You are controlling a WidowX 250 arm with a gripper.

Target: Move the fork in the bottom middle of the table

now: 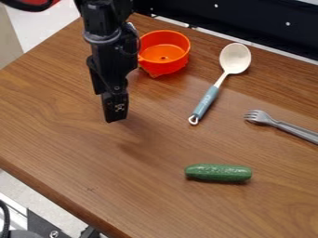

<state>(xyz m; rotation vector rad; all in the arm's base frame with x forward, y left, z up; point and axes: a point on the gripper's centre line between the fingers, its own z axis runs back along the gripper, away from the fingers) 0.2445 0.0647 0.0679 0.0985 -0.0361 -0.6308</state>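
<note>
Silver fork (281, 126) is over at the right edge of the frame, so nothing's really done yet imo; grabbing it and getting it to the bottom middle of the table (149, 200) is all left to do; tines point left and a touch up, long axis slanting gently down to the right; gripper (116, 117) hangs left of centre, can't tell if it's wide or narrow tbh.

The table (56, 125) is brown wood with wavy lines, a bit shiny. Behind its far edge is a long black panel (205, 14) with little white dots. Pale floor (26, 188) shows past its left edge.
</note>
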